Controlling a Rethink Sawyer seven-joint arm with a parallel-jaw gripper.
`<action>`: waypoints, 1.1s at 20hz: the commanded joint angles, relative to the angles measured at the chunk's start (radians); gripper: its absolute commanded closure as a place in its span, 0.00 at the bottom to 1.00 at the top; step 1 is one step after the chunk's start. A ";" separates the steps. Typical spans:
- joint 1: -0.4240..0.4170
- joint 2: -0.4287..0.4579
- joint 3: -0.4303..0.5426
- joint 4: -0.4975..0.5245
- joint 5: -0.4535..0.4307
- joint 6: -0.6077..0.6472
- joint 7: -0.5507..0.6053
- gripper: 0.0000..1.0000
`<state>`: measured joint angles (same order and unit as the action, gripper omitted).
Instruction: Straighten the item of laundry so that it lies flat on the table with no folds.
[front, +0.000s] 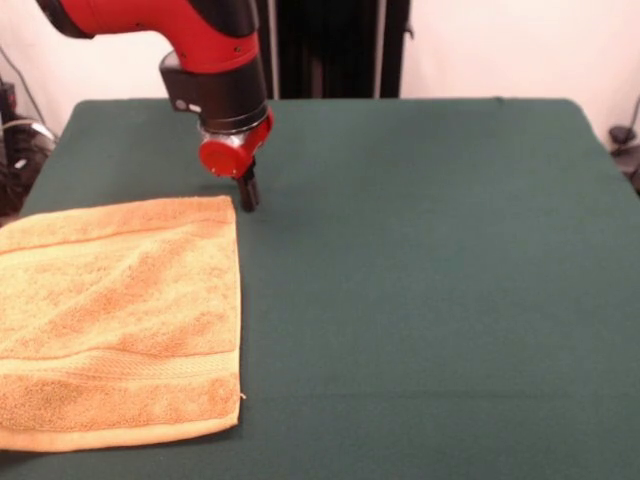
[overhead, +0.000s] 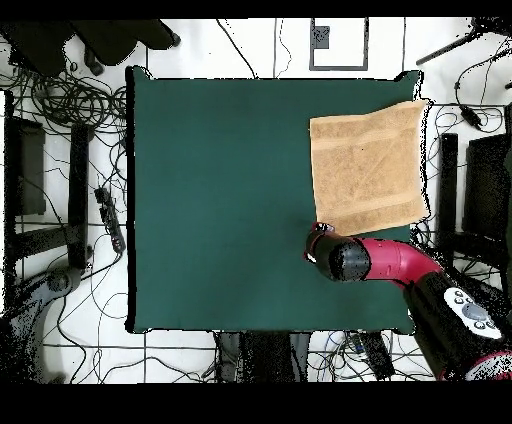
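The golden-orange towel (front: 120, 320) lies spread on the dark green table (front: 420, 280) at the left of the front view, with a woven band near its front edge and only slight ripples. In the overhead view the towel (overhead: 368, 165) is at the table's (overhead: 220, 200) upper right and reaches the table's edge. My gripper (front: 247, 197) hangs from the red arm, its tips low over the cloth just beside the towel's far right corner. The fingers look closed together and hold nothing. The overhead view shows the gripper (overhead: 318, 232) at the towel's lower left corner.
The red arm (overhead: 385, 260) reaches in over the table's corner nearest the robot base. Cables (overhead: 60, 110) and dark furniture (overhead: 470, 190) surround the table on the floor. The black pedestal (front: 330, 45) stands behind the far edge.
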<state>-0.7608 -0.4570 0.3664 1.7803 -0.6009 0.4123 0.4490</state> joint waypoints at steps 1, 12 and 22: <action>0.039 0.099 -0.054 -0.090 -0.082 -0.152 0.199 1.00; -0.039 -0.104 0.013 0.014 -0.019 0.004 0.119 1.00; -0.066 -0.147 0.051 0.019 0.004 0.071 0.090 1.00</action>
<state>-0.8670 -0.6235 0.3637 1.7812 -0.6032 0.4111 0.4490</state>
